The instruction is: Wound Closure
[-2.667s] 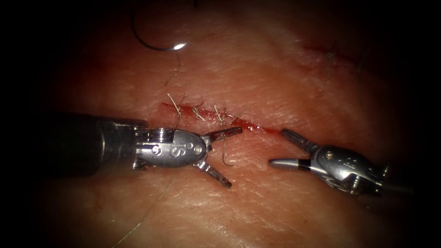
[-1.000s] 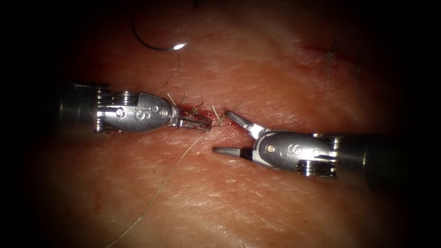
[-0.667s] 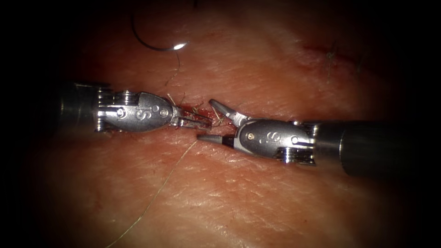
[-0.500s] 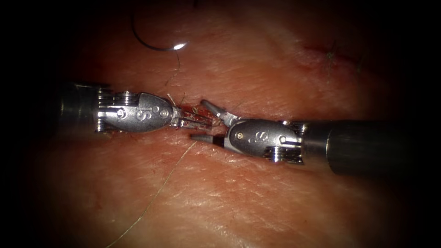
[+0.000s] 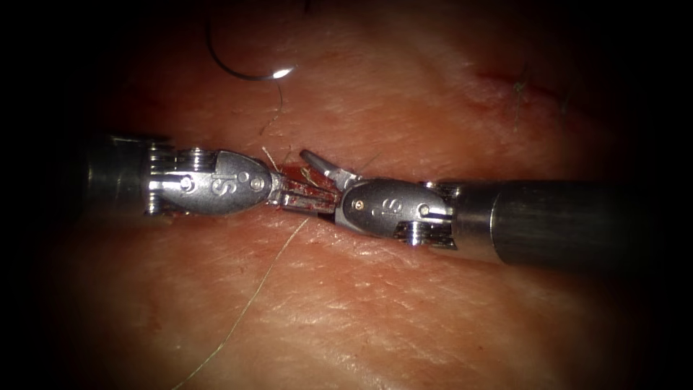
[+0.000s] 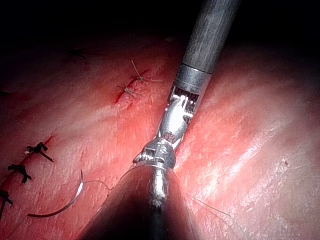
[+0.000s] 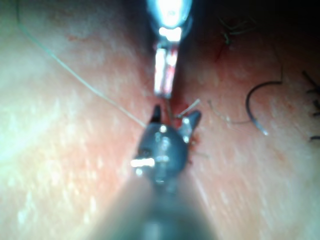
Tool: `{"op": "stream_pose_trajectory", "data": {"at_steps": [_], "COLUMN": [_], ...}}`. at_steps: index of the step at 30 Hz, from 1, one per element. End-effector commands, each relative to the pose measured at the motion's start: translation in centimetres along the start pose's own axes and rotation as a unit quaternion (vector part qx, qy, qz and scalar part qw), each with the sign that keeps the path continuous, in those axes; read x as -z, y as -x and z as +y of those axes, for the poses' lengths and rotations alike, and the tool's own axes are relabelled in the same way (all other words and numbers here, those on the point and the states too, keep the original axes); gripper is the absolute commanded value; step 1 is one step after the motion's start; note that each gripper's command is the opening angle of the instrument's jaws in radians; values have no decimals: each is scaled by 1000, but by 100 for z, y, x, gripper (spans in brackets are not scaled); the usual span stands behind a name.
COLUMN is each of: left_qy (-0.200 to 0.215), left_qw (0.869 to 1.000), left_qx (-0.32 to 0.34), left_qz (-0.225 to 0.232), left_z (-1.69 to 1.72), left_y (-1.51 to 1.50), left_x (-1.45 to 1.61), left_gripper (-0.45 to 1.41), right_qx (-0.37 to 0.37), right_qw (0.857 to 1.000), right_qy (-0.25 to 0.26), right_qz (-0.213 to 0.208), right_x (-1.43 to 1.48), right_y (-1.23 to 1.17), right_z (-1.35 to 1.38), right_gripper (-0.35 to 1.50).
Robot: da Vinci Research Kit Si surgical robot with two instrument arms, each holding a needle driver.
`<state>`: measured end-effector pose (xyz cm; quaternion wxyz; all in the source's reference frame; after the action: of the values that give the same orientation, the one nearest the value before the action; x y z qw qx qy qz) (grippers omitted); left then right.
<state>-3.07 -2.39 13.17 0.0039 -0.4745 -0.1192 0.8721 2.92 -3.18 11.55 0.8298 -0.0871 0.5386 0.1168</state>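
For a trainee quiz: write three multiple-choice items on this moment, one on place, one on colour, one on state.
1. Where is the needle? A held in jaws; B lying free on the tissue; C driven into the tissue.
2. What colour is the fluid at the cut? A red; B green; C blue.
3. How are the right tool's jaws? A shut on the needle; B shut on the thread; C open.

B: the needle lies free above the cut, away from both tools.
A: the fluid is red.
C: the right tool is open and empty, while the left tool is shut on the thread.
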Motion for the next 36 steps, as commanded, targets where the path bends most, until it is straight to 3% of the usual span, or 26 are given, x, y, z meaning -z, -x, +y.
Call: {"op": "stream_pose_trajectory", "data": {"at_steps": [1, 27, 28, 29, 30, 31, 32, 36], "left_qy": [1, -1, -1, -1, -1, -1, -1, 0], "left_qw": [1000, 1000, 1000, 1000, 1000, 1000, 1000, 1000], "left_qx": [0, -2, -2, -2, -2, -2, -2, -2], "left_qz": [0, -1, -1, -1, -1, -1, -1, -1], "left_z": [0, 6, 6, 6, 6, 6, 6, 6], "left_y": [2, -1, -1, -1, -1, -1, -1, 0], "left_x": [-8, -7, -7, -7, -8, -8, -7, -6], "left_gripper": [-45, -45, -45, -45, -45, -45, -45, -45], "right_qx": [0, 5, 6, 7, 8, 11, 12, 13], "right_qw": [1000, 1000, 1000, 1000, 999, 998, 998, 998], "right_qy": [0, -9, -13, -23, -35, -54, -63, -60], "right_qz": [1, 3, 6, 14, 23, 28, 24, 27], "right_x": [-8, -23, -22, -20, -17, -14, -13, -10], "right_y": [1, 4, 5, 5, 5, 4, 3, -4], "right_z": [-3, 3, 2, 2, 1, -2, -2, -5], "right_gripper": [145, 145, 136, 110, 59, -8, -35, -35]}}
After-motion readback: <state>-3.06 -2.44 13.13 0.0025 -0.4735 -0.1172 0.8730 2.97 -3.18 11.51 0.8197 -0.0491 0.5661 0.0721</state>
